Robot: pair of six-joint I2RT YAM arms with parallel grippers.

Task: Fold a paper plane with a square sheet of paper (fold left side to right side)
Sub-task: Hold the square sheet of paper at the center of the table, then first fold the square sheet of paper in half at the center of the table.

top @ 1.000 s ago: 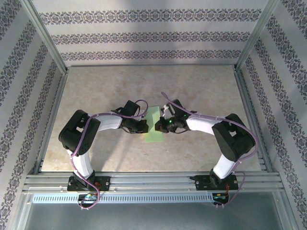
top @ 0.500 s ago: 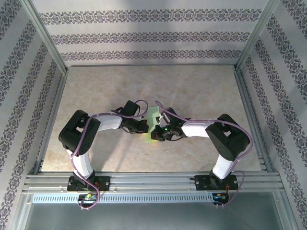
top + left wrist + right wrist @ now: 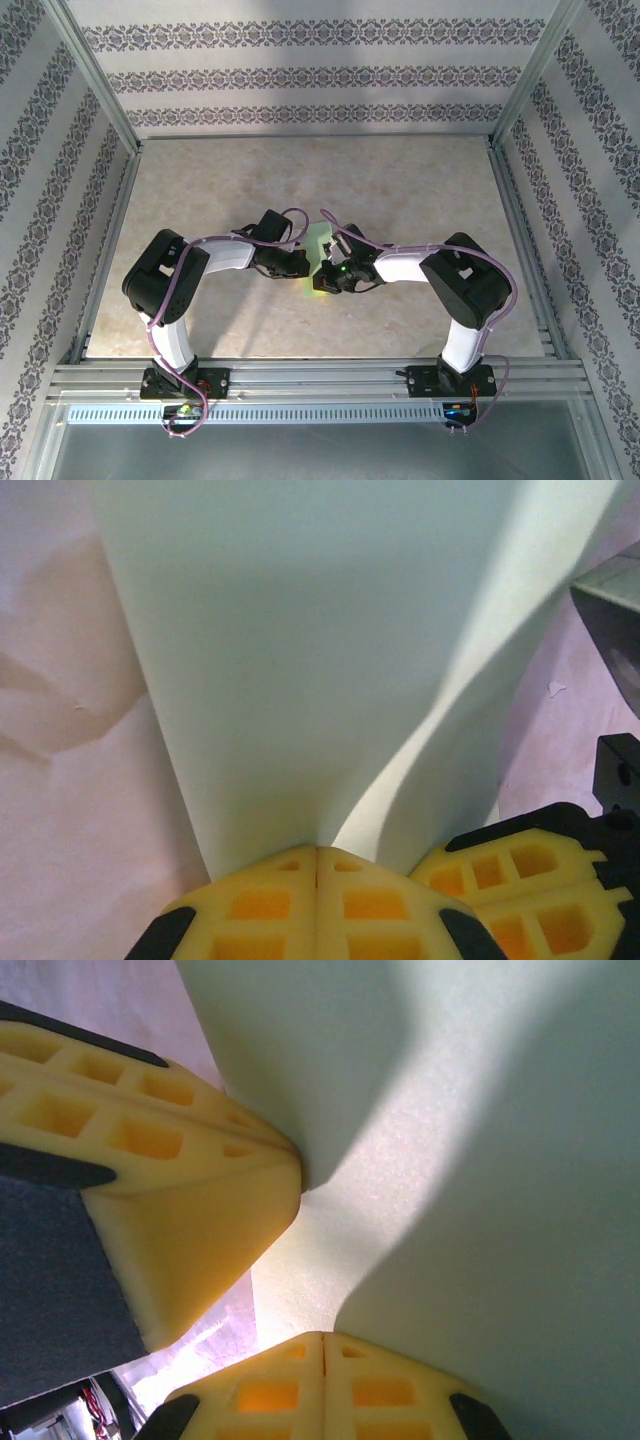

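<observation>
The marbled counter [image 3: 420, 190] carries the square sheet of paper [image 3: 320, 660] at its middle, between the two arms. The sheet is folded over into a narrow strip, nearly flat on the counter, with no sharp crease visible. The left end effector [image 3: 317, 858] has its fingers pressed together, pressing down on the folded sheet. The right end effector [image 3: 322, 1345], just beside it, is likewise pressing on the paper. By my judgement the first left-to-right fold is already laid over. Flattening and creasing are under way; every later fold remains.

paper [image 3: 318, 243]: middle hidden under left gripper [image 3: 305, 267] and right gripper [image 3: 330, 274]; far edge cut off in both wrist views.
</observation>
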